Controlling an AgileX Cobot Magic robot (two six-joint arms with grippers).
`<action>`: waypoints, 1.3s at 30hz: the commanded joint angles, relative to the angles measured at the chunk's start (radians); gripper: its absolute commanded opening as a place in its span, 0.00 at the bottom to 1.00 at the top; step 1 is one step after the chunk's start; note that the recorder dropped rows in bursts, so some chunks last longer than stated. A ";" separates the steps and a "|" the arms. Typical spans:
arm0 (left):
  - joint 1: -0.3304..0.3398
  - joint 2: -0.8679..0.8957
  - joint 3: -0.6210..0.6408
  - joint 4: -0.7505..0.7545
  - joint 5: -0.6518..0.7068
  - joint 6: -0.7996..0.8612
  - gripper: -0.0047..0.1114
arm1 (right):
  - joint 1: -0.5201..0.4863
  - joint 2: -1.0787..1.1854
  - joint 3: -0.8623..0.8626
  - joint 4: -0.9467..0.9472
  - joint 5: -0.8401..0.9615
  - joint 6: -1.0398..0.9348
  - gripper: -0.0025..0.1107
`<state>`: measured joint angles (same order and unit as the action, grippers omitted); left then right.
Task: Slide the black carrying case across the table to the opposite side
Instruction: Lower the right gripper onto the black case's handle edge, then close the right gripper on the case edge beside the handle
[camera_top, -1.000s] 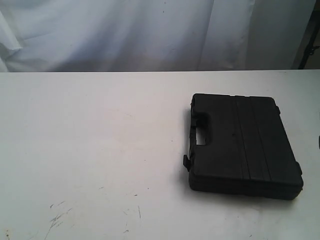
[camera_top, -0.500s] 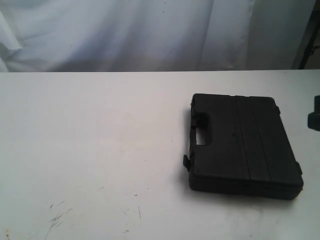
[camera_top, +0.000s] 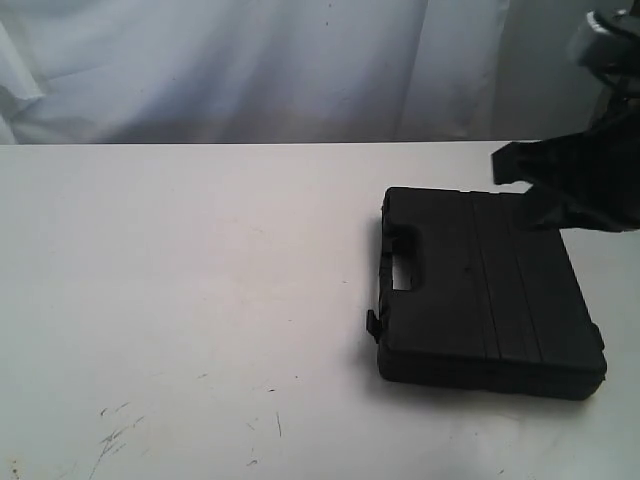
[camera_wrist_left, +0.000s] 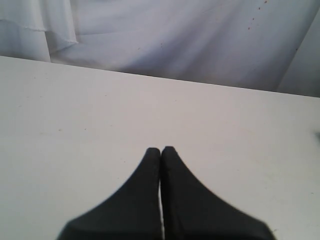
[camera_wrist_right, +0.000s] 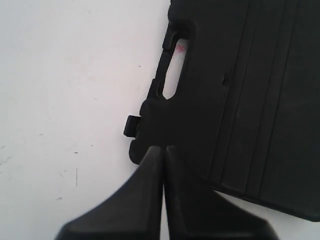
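The black carrying case (camera_top: 480, 290) lies flat on the right part of the white table (camera_top: 200, 280), its handle cutout (camera_top: 405, 272) facing left. My right gripper (camera_top: 499, 165) reaches in from the right edge, shut and empty, hovering over the case's far right corner. In the right wrist view its closed tips (camera_wrist_right: 163, 149) sit above the case (camera_wrist_right: 250, 90) near the latch corner; whether they touch it I cannot tell. My left gripper (camera_wrist_left: 160, 150) is shut over the bare table (camera_wrist_left: 100, 110) and holds nothing. It does not show in the exterior view.
A white cloth backdrop (camera_top: 250, 70) hangs behind the table's far edge. Dark scuff marks (camera_top: 115, 435) streak the near left of the tabletop. A small latch (camera_top: 371, 323) sticks out from the case's left side. White tabletop stretches left of the case.
My right arm has come into the exterior view from the right edge and moved leftward over the case's far corner. The case has not moved.
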<state>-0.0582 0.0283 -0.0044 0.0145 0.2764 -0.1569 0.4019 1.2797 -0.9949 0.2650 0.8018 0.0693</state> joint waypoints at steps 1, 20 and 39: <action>0.001 -0.005 0.004 0.004 -0.009 0.001 0.04 | 0.080 0.125 -0.065 -0.100 0.024 0.104 0.02; 0.001 -0.005 0.004 0.004 -0.009 0.001 0.04 | 0.180 0.546 -0.393 -0.265 0.103 0.358 0.02; 0.001 -0.005 0.004 0.004 -0.009 0.001 0.04 | 0.194 0.876 -0.743 -0.351 0.270 0.504 0.21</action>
<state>-0.0582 0.0283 -0.0044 0.0145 0.2764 -0.1569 0.5905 2.1442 -1.7280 -0.0748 1.0727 0.5671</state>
